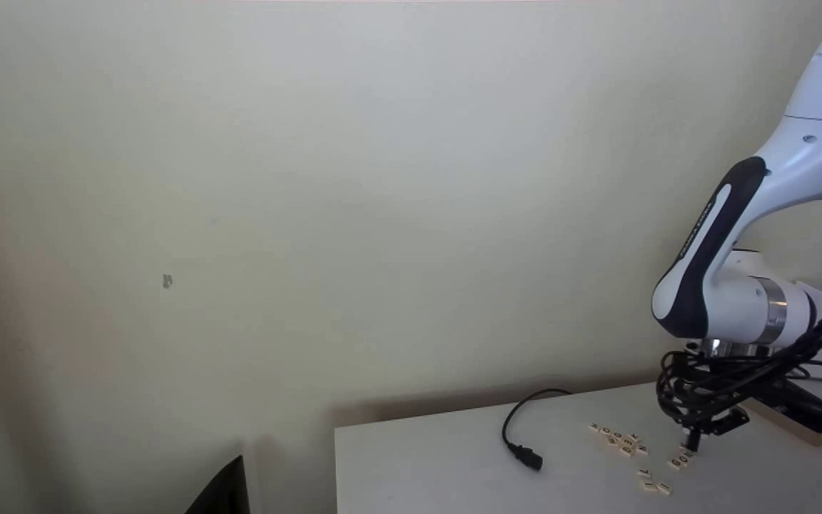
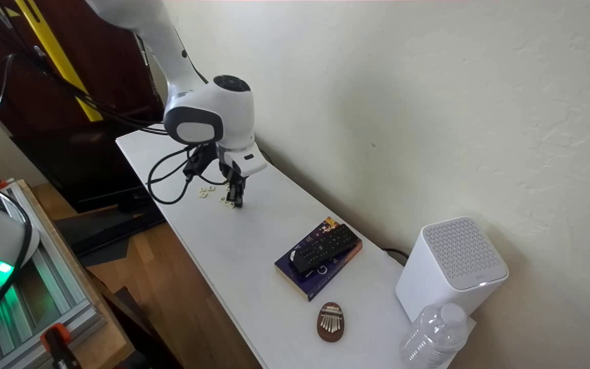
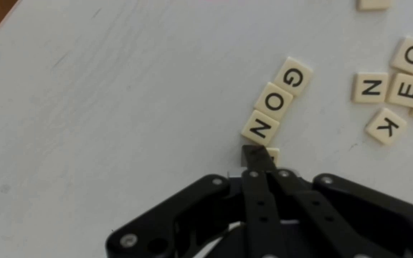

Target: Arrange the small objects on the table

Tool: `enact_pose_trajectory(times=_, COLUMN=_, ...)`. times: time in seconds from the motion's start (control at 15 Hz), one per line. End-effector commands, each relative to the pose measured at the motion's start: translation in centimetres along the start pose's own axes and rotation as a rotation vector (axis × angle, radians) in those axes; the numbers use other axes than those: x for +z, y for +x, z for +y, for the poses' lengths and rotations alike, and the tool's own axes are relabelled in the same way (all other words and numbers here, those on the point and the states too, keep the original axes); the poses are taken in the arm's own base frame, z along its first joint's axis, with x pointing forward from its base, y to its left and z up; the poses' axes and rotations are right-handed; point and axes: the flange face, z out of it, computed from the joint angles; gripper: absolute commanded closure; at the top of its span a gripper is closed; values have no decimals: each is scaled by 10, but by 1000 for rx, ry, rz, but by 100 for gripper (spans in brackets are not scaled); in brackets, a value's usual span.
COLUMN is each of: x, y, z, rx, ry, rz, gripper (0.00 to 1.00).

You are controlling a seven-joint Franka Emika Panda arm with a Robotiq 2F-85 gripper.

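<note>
In an exterior view, the gripper points down beside letter tiles on a white surface; in an exterior view, a remote rests on a book; in the wrist view, tiles G, O and N touch in a slanted row, the gripper's fingers, pressed together, partly covering another tile.

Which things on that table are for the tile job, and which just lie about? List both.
For the job, it seems:
letter tiles in a row
other tiles nearby
gripper, at the row's end

Likely just lying about:
book
remote on the book
thumb piano
bottle
white box
power cord
</note>
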Motion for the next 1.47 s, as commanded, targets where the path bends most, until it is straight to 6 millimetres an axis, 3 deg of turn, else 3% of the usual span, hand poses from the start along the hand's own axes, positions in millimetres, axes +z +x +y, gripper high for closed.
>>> enact_pose_trajectory(times=0.0, x=15, y=2, z=7, rx=77, ry=-13, rz=-30, gripper=100)
enact_pose_trajectory(times=1.4, x=17, y=3, z=13, rx=249, ry=-5, rz=-100, gripper=100)
